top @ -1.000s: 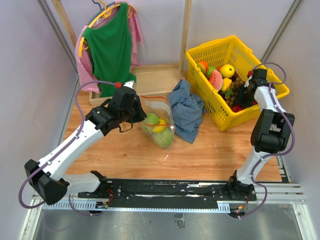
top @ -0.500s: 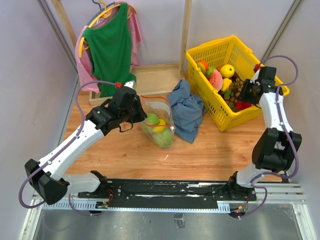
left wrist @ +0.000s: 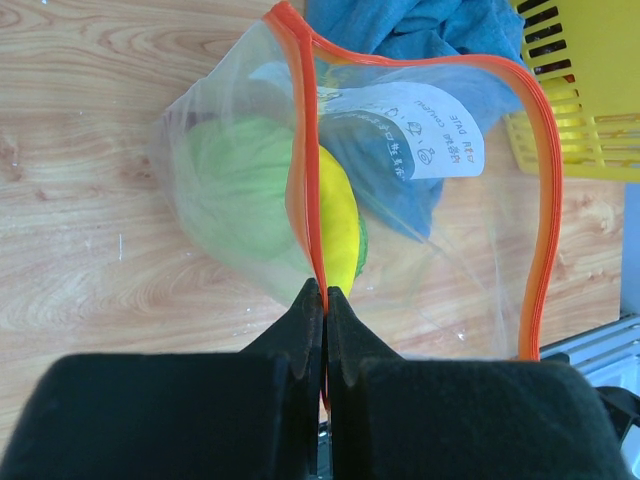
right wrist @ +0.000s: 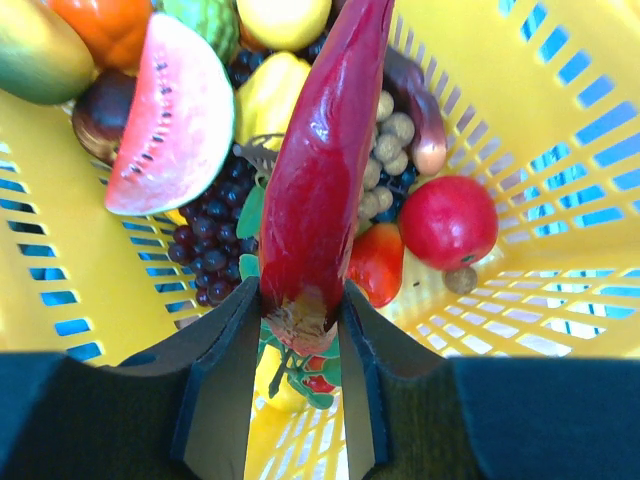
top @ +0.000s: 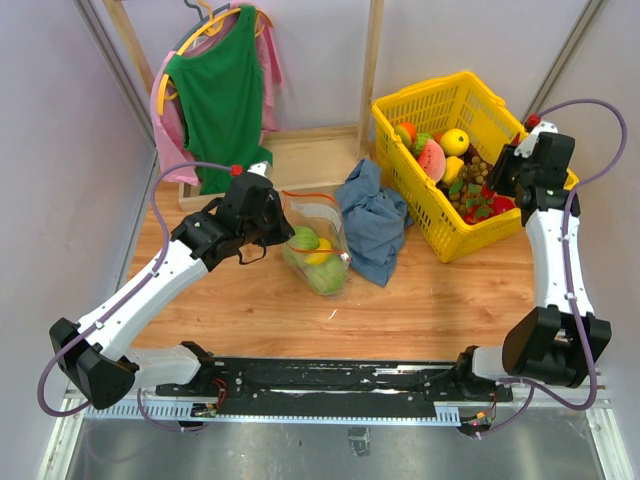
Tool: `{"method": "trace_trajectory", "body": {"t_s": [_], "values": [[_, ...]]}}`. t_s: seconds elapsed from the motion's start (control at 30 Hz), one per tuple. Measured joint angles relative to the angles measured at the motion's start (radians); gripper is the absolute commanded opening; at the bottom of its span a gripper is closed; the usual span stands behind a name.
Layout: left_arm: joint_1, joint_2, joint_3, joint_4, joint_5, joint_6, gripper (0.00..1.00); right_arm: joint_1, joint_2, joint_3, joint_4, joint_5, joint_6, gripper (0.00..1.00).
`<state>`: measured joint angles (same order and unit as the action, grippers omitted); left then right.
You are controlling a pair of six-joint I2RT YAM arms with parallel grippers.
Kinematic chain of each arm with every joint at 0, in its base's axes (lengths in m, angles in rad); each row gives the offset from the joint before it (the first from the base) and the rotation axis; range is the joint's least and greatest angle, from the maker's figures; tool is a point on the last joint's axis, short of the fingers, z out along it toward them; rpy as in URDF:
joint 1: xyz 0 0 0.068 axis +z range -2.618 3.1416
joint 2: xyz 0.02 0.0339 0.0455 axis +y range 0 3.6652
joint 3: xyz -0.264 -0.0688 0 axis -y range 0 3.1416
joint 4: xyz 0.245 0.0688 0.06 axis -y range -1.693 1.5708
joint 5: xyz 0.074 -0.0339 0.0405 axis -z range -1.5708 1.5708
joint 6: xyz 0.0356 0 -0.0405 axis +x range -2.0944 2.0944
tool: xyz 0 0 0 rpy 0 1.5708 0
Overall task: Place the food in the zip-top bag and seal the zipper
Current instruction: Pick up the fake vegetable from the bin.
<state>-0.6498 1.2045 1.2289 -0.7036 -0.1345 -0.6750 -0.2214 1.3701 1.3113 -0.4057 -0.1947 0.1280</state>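
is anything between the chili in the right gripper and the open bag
The red chili, clamped in the right gripper, is over the yellow basket. Between it and the zip-top bag lie the basket's wall and the blue cloth, both low on the table. The bag's mouth, held by the left gripper, looks open.

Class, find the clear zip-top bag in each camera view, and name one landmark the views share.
Top external: bag left of centre, beside the blue cloth.
Left wrist: bag fills the middle, left gripper shut on its orange zipper.
Right wrist: not in it.
Shared landmark: yellow basket, in all three.
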Motion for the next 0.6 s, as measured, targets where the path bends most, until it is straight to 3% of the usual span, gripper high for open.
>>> {"method": "trace_trajectory", "body": {"t_s": [0.4, 0.6], "values": [[0.0, 0.0, -0.001, 0.002, 0.006, -0.003, 0.0, 0.008, -0.048, -0.034, 0.195, -0.096, 0.002, 0.04], [0.0, 0.0, -0.003, 0.009, 0.014, -0.003, 0.0, 0.014, 0.074, -0.05, 0.262, -0.135, 0.007, 0.04]]}}
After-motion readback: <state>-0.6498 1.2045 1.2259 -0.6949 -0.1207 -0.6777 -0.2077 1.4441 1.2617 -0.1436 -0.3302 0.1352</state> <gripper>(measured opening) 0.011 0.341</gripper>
